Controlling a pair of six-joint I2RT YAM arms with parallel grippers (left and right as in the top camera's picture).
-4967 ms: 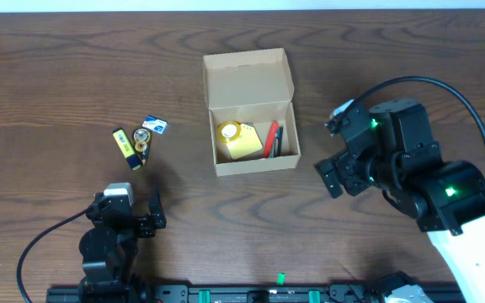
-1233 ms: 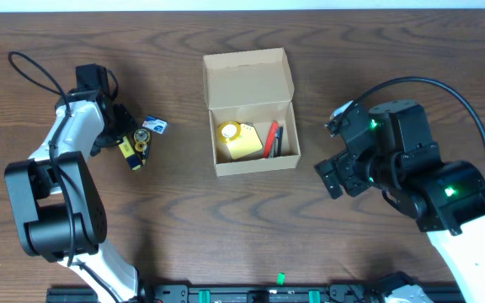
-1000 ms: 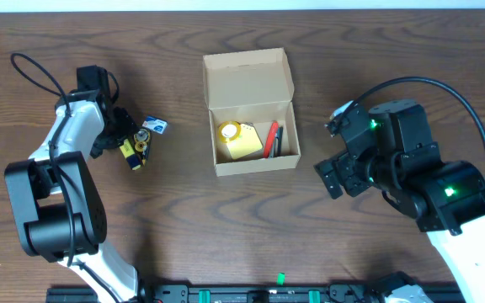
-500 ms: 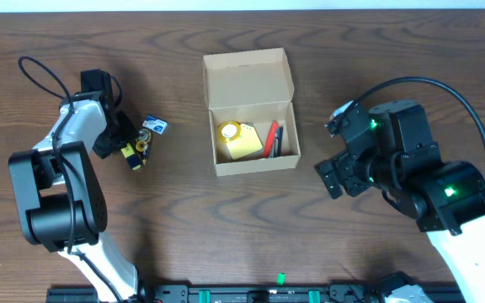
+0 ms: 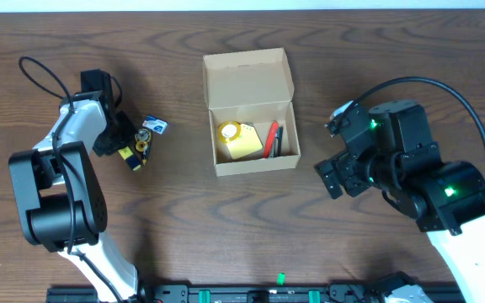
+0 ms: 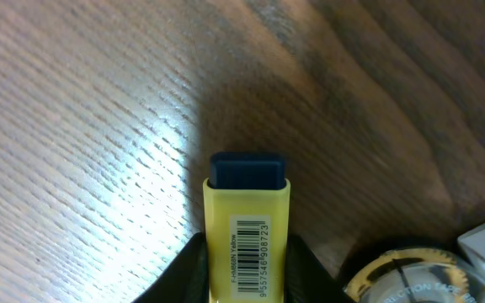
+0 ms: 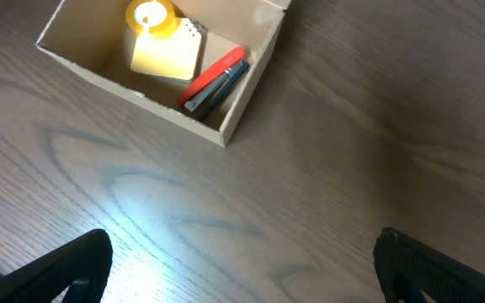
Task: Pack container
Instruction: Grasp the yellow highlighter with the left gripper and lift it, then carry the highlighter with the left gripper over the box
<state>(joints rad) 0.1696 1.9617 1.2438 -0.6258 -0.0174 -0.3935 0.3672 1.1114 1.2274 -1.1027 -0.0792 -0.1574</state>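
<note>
Left gripper point(image 6: 247, 276), arm reaching out to 9 o'clock of the table point(image 5: 226, 227), clamps 1 yellow marker point(image 6: 247, 206). Beside it at 3 o'clock: 1 tape roll point(image 6: 398, 282), 1 blue-white packet point(image 5: 154, 125). Container point(image 5: 255, 164), lid point(image 5: 247, 77) open, sits mid-table. Right gripper point(image 7: 242, 278) hangs spread wide, empty, at its 4 o'clock
</note>
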